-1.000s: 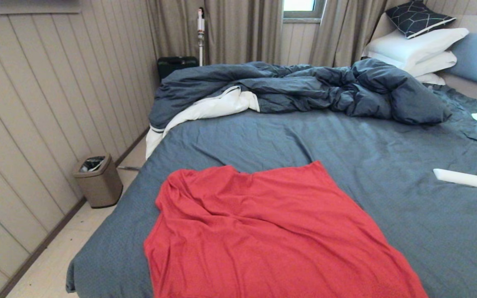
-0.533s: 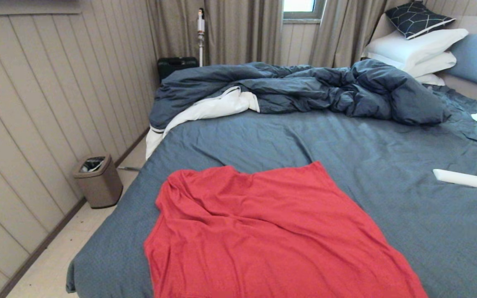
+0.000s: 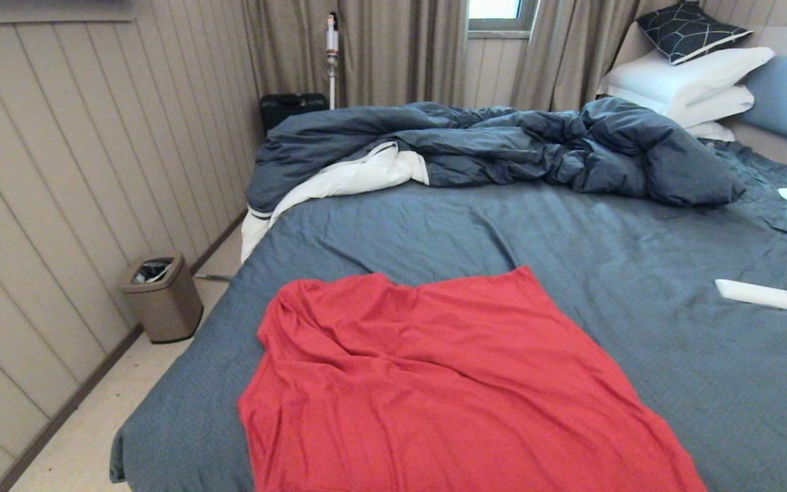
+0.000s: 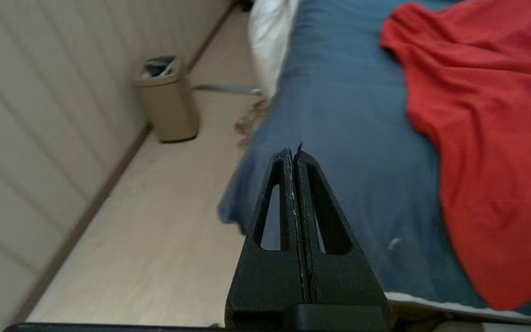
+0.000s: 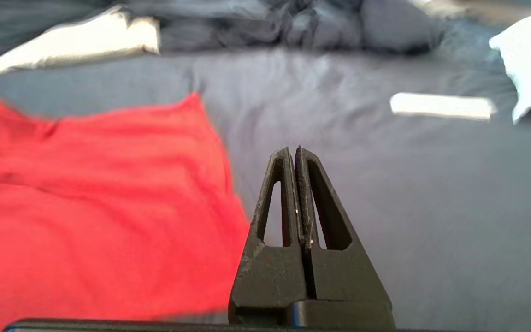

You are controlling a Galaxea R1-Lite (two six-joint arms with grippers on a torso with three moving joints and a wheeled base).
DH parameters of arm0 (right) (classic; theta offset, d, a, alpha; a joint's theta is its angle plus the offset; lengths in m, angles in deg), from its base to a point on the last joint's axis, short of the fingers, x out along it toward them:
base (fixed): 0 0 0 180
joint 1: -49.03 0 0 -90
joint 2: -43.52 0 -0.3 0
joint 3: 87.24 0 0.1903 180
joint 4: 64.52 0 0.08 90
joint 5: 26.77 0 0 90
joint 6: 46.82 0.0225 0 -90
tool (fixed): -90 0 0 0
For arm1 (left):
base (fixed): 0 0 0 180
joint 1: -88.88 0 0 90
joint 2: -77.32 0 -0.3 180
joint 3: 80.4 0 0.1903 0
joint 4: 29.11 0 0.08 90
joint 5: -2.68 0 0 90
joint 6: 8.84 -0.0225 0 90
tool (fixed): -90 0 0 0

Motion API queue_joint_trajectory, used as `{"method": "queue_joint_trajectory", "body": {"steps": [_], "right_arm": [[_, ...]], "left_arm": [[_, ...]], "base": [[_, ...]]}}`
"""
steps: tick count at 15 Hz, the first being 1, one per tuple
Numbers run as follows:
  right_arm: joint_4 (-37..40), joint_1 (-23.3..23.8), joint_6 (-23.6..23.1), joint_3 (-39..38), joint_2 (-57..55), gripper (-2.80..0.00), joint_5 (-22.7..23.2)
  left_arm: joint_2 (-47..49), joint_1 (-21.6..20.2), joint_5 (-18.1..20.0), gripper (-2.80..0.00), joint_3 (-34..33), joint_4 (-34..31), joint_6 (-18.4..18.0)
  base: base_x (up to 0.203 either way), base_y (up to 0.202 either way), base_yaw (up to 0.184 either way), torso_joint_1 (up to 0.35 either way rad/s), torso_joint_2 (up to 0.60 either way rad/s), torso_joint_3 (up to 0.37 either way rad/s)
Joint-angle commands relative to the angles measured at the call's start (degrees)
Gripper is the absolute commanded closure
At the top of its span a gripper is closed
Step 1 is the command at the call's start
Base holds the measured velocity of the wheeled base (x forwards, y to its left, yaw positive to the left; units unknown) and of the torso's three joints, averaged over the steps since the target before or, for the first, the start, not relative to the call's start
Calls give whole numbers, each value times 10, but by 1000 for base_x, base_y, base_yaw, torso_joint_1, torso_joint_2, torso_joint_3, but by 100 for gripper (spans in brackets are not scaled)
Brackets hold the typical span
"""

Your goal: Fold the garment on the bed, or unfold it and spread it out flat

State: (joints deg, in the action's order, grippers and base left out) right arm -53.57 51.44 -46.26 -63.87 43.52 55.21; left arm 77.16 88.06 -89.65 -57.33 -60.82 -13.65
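The red garment [image 3: 448, 389] lies spread with wrinkles on the near part of the bed [image 3: 605, 239], plain side up, its near end running out of the head view. No arm shows in the head view. My left gripper [image 4: 294, 154] is shut and empty, held off the bed's left near corner, with the garment [image 4: 482, 129] to one side of it. My right gripper [image 5: 294, 152] is shut and empty too, hovering over bare sheet just beside the garment's [image 5: 95, 193] right edge.
A rumpled dark blue duvet [image 3: 496, 147] with white lining lies across the far bed. White pillows [image 3: 680, 82] are stacked at the back right. A flat white object [image 3: 769, 297] rests on the sheet at right. A beige bin [image 3: 161, 298] stands on the floor at left.
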Motion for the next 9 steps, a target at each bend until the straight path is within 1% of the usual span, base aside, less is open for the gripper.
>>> {"method": "queue_joint_trajectory", "body": {"steps": [1, 2, 3, 4, 5, 7, 8, 9], "right_arm": [[1, -14, -16, 0, 0, 0, 4], [23, -16, -47, 0, 0, 0, 25], [31, -16, -45, 0, 0, 0, 32], [35, -16, -30, 0, 0, 0, 38], [37, -16, -9, 0, 0, 0, 42], [44, -16, 57, 0, 0, 0, 46], [55, -16, 78, 0, 0, 0, 51], [57, -16, 75, 0, 0, 0, 53]], "left_arm": [[2, 0, -4, 0, 3, 41, 2], [2, 0, -15, 0, 3, 69, 15], [2, 0, -21, 0, 3, 99, 34], [2, 0, -21, 0, 3, 107, 43], [2, 1, -22, 0, 3, 107, 43], [2, 1, -22, 0, 3, 107, 42], [2, 1, -22, 0, 3, 107, 42], [2, 1, -22, 0, 3, 106, 42]], "base": [[0, 0, 0, 0, 0, 0], [0, 0, 0, 0, 0, 0], [0, 0, 0, 0, 0, 0], [0, 0, 0, 0, 0, 0], [0, 0, 0, 0, 0, 0], [0, 0, 0, 0, 0, 0], [0, 0, 0, 0, 0, 0], [0, 0, 0, 0, 0, 0]]}}
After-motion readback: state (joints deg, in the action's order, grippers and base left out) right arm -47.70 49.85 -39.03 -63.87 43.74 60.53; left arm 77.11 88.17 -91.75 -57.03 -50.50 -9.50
